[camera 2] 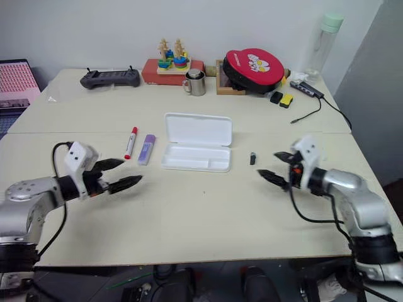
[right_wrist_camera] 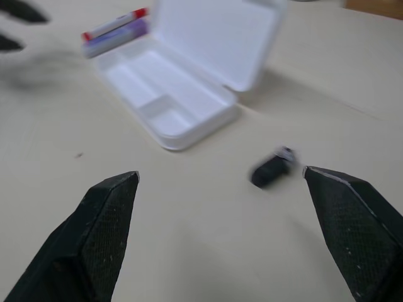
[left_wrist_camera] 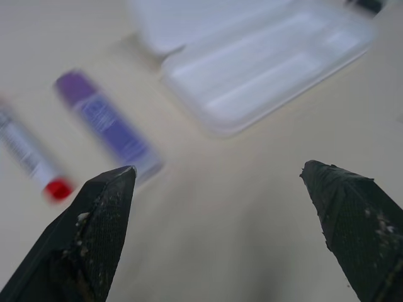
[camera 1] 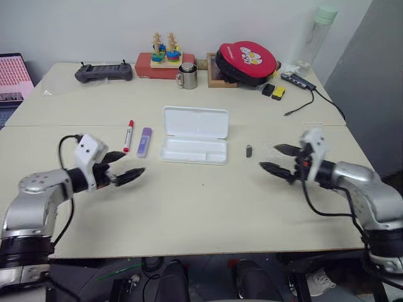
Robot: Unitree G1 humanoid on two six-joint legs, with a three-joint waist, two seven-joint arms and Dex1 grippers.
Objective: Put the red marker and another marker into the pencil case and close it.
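Note:
The white pencil case lies open in the middle of the table, its tray empty and its lid laid back. Left of it lie the red marker and, beside that, the light-purple marker; both also appear in the left wrist view, the red marker and the purple marker. My left gripper hovers open, empty, in front of the markers. My right gripper stands open and empty to the right of the case.
A small dark object lies just right of the case. Along the back edge stand a black controller, a wooden stacking toy, a metal cup, a red round bag, and a cable.

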